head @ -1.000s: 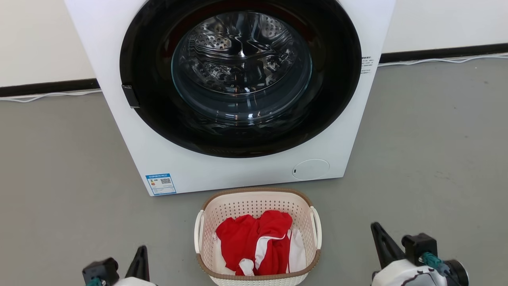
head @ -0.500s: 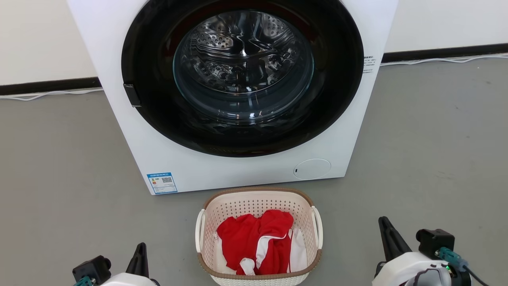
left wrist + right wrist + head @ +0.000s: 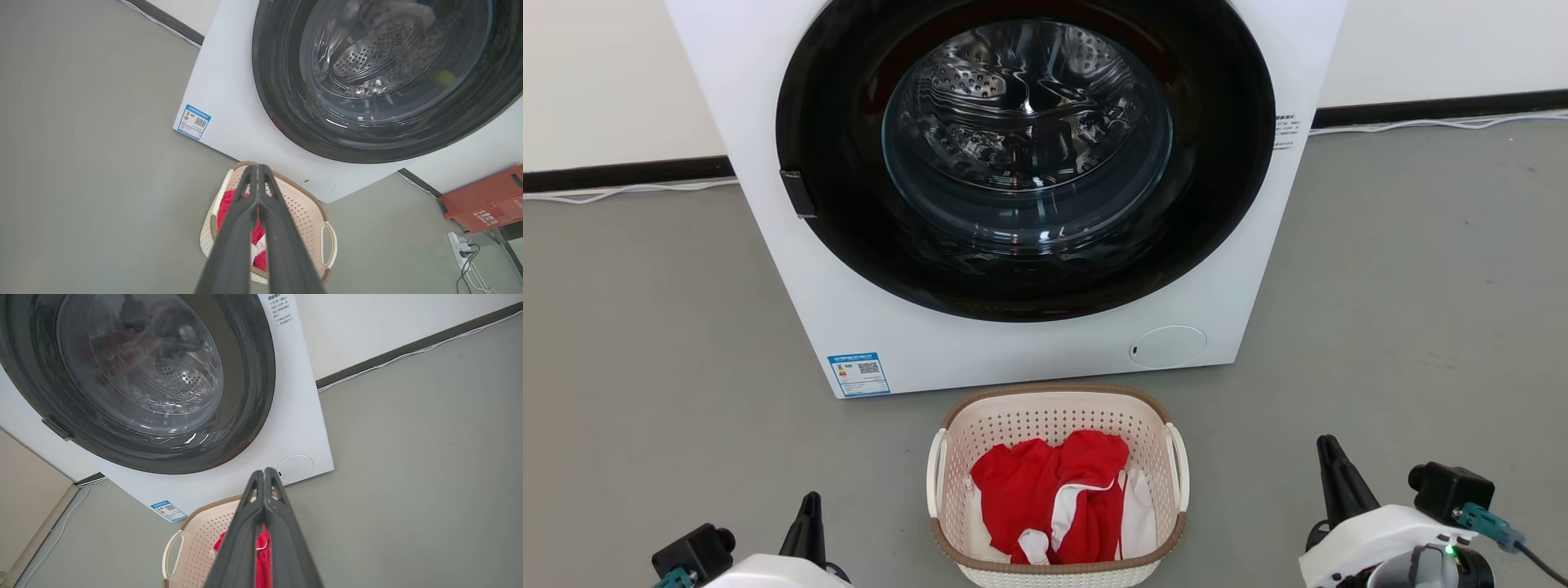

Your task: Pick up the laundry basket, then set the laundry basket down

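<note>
We see the laundry basket (image 3: 1052, 392) on the floor (image 3: 645, 327) at the washing machine's (image 3: 1013, 359) six o'clock. Our left gripper (image 3: 809, 501), at its eight, and right gripper (image 3: 1328, 446), at three, are pinched closed, empty.

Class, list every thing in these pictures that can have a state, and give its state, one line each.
washing machine door, shut.
laundry basket, upright on the floor, ungripped.
red and white clothes, crumpled inside the laundry basket.
left gripper, jaws shut, empty.
right gripper, jaws shut, empty.
</note>
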Available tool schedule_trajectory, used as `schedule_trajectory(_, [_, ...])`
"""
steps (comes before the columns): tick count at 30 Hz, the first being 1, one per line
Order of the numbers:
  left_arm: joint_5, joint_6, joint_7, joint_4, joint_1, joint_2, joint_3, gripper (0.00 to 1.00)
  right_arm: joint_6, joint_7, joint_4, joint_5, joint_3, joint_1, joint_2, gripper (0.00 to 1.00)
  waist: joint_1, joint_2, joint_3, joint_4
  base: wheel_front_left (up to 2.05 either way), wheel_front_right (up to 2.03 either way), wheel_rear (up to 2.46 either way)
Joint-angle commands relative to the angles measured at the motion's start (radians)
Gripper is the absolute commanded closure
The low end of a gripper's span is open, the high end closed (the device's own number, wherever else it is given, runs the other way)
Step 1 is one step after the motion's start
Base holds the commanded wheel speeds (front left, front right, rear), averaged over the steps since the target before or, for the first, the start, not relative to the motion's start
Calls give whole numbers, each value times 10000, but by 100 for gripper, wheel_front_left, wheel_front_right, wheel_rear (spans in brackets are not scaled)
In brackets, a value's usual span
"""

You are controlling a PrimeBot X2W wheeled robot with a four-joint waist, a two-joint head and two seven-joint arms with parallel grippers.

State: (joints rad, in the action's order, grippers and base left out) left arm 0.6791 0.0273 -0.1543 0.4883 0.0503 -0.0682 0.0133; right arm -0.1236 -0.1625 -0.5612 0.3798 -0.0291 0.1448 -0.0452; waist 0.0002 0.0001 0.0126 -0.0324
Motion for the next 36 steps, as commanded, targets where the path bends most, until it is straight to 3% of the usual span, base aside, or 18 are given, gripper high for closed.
schedule_trajectory(1, [247,76,37,-318,390,-79,-157,100,-19,94,370,356,1,225,-32,100,-2,-1,-2,5,0,0,0])
schedule_trajectory(36, [3592,430,1015,-1098,460,16,-572,100,-38,1078,1404,4772,-311,5,-39,100,-2,-1,-59,123,0,0,0])
